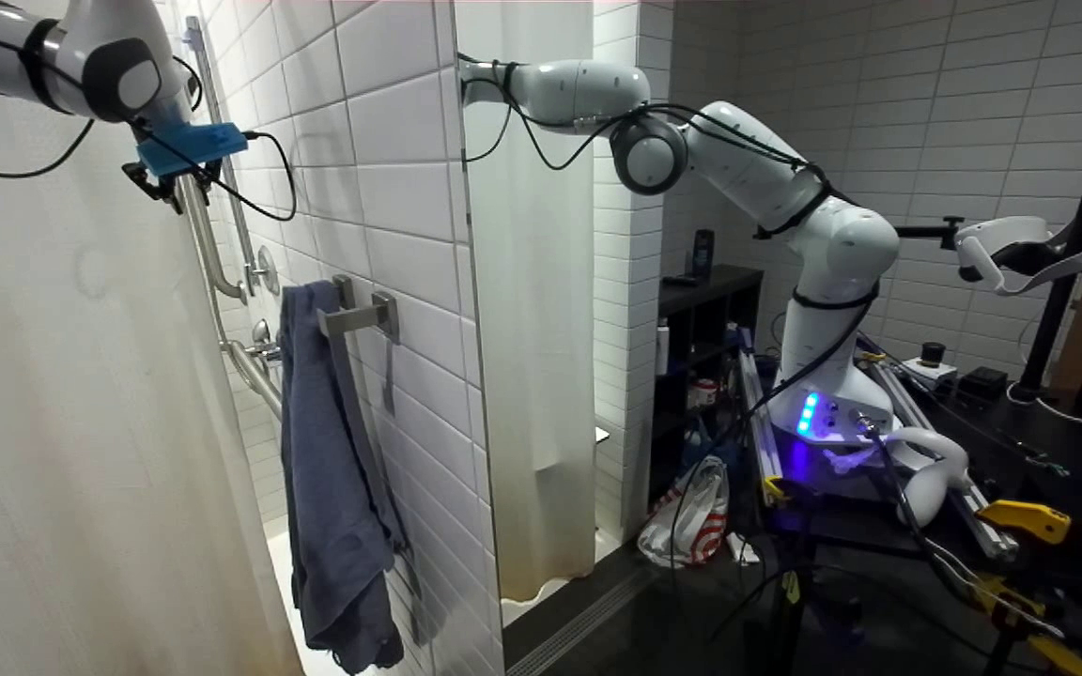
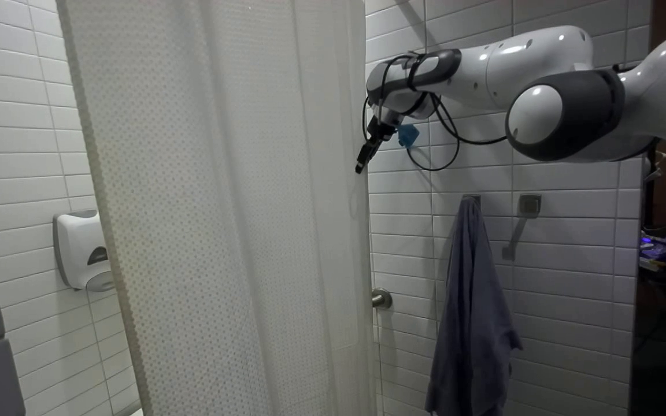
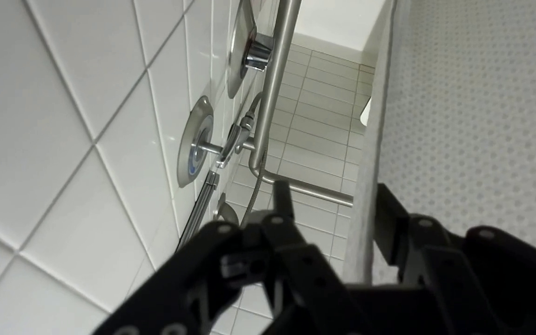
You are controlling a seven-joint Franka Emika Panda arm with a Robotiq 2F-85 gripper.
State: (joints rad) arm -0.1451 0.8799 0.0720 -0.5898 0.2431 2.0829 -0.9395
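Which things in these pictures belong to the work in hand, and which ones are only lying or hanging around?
Seems to belong to the work:
shower curtain, its edge between the open jaws

Seem only to be around:
blue-grey towel, hanging
metal grab bar
round shower fitting
white dispenser, partly hidden by the curtain
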